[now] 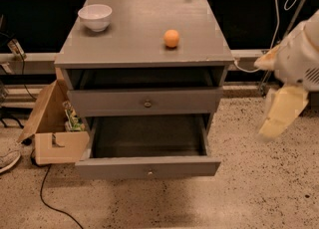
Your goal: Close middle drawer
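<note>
Pincer (pixel 281 116) aloft right of the cabinet (pixel 134 29), apart from the wide-open middle drawer (pixel 148 166) — spread wide.

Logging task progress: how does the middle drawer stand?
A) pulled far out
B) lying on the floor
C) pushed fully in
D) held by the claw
A: the middle drawer juts far out of the cabinet, while the claw hangs to its right, clear of it.
</note>
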`<state>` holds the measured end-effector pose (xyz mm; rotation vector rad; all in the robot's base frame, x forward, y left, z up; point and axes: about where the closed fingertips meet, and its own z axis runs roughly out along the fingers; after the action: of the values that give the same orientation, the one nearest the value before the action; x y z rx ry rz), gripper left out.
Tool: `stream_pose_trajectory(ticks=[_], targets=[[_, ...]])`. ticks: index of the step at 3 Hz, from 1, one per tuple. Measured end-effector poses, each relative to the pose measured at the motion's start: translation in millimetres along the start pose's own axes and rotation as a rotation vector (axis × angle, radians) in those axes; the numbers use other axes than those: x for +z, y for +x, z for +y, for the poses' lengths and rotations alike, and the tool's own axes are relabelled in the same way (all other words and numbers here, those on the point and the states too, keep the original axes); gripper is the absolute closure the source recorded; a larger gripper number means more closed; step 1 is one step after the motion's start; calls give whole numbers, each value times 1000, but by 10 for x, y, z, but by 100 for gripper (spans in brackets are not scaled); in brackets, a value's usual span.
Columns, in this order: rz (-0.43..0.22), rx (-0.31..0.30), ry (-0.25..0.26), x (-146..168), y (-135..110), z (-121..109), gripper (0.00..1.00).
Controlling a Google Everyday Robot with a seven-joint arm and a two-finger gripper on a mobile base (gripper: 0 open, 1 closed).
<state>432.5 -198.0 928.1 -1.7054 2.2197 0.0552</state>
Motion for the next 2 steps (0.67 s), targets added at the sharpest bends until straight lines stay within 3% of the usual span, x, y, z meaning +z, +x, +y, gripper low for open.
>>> stream_pose_trajectory(ticks=[1, 2], targets=[[-99, 52, -77, 499, -9, 257, 0], [-102, 52, -78, 507, -12, 263, 0]])
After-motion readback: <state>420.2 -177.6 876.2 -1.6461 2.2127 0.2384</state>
